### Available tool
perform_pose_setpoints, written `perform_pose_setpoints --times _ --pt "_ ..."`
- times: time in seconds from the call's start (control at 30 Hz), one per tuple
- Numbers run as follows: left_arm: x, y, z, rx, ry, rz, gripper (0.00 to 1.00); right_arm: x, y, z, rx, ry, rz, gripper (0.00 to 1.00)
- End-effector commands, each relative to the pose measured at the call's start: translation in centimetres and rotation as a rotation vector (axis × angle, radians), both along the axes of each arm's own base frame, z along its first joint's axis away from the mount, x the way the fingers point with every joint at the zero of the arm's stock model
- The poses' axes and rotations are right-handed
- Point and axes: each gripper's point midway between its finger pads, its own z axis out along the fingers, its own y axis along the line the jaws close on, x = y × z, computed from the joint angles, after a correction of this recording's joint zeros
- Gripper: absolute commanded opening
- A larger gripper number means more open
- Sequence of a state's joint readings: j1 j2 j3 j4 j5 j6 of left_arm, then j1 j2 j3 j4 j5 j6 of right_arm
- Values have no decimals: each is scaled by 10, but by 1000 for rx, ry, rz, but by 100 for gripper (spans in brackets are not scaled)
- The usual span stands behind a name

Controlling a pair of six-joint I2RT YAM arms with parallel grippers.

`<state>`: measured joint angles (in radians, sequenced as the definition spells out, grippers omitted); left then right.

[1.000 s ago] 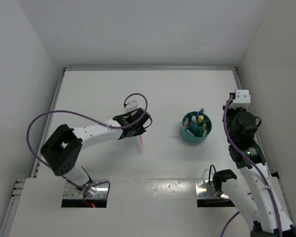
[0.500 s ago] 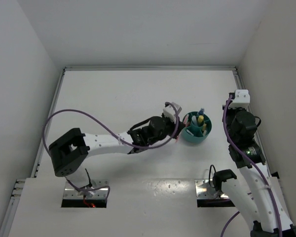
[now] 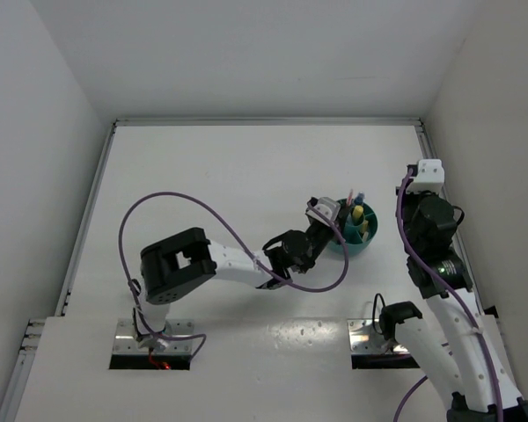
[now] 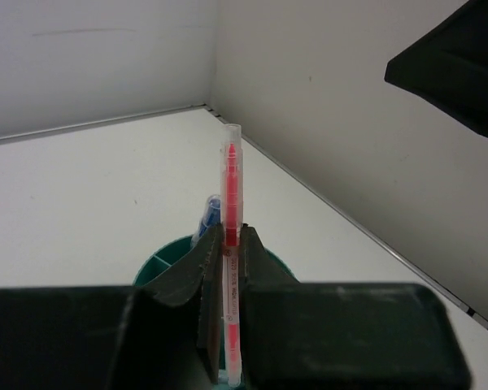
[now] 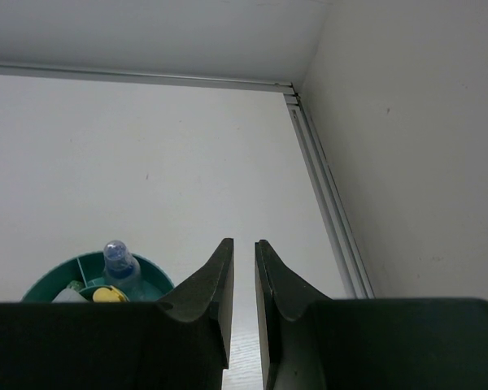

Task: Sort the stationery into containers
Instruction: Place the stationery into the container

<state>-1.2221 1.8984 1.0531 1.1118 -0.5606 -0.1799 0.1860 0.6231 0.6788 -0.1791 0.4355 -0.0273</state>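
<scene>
Two arms are at work on the white counter (image 3: 202, 176), and the left one (image 3: 238, 264) reaches far across toward the round teal tub (image 3: 363, 243) that stands on the right half. Its tool (image 4: 228, 237) is pinching a slim clear pen with a pink-red core (image 4: 231, 183), gripped near the middle of the barrel so that less than half of it sticks up past the fingertips. From above, the pen (image 3: 348, 195) rises tilted at the tub's back rim, and the left tool (image 3: 332, 221) sits right against the left side of the tub. In the left wrist view the tub's teal rim (image 4: 159, 264) shows just behind the fingers, with a blue item (image 4: 210, 215) poking up beside the pen.

Inside the tub I can make out a yellow marker (image 3: 358, 214) and a blue-capped piece (image 3: 359, 197) standing among the dividers; which compartment each is in I cannot tell.

The right arm (image 3: 431, 229) stands just right of the tub, apart from it. Its tool (image 5: 244, 248) holds nothing: the two fingers stand close, with a narrow slit of bare counter between them. In its view the tub (image 5: 61, 276) lies low to the left, with the blue rounded cap (image 5: 119, 253) and a bit of yellow (image 5: 106, 294) showing.
</scene>
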Motion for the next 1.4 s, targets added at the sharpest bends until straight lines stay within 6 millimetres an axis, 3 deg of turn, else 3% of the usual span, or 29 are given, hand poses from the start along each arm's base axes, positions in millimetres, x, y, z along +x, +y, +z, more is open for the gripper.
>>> perform_pose_setpoints --times 0.0,0.03,0.07,0.13,0.17,0.37,0.63,0.7,0.73,0.83,0.9,1.1,1.17,1.2,1.23,1.27,1.3,1.37 --pt "4 -5 39 -141 -80 18 0 4 3 5 -2 -30 14 16" --pt "10 -7 30 -122 -74 27 0 4 3 5 -2 -30 14 16" --pt "10 -9 37 -134 -82 18 0 4 3 5 -2 -30 14 16" --pt "11 -15 19 -110 -65 14 0 4 3 5 -2 -30 14 16" --pt "12 -16 23 -119 -69 15 0 4 3 5 -2 -30 14 16" --pt "22 -20 0 -112 -72 20 0 4 3 5 -2 -30 14 16" --pt "30 -23 -15 -111 -52 9 1 4 3 5 -2 -30 14 16" --pt "30 -24 -17 -101 -48 9 11 4 3 5 -2 -30 14 16" --pt "30 -24 -17 -108 -43 6 33 4 3 5 -2 -30 14 16" --pt "29 -24 -23 -97 -30 4 46 4 3 5 -2 -30 14 16" --pt "29 -23 -18 -105 -34 4 52 4 3 5 -2 -30 14 16" --pt "26 -14 -5 -112 -54 9 53 4 2 5 -3 -30 5 16" --pt "15 -12 23 -138 -90 -1 47 4 2 5 -3 -30 5 16" --pt "10 -10 31 -107 -122 5 38 4 2 5 -3 -30 5 30" --pt "8 -6 38 -90 -128 30 18 4 2 5 -3 -30 5 42" --pt "-2 -4 54 -39 -157 34 9 4 2 5 -3 -30 5 66" --pt "-7 -1 61 -15 -158 39 3 4 2 5 -3 -30 5 75" --pt "-6 9 80 7 -95 86 1 4 2 5 -3 -30 5 87"
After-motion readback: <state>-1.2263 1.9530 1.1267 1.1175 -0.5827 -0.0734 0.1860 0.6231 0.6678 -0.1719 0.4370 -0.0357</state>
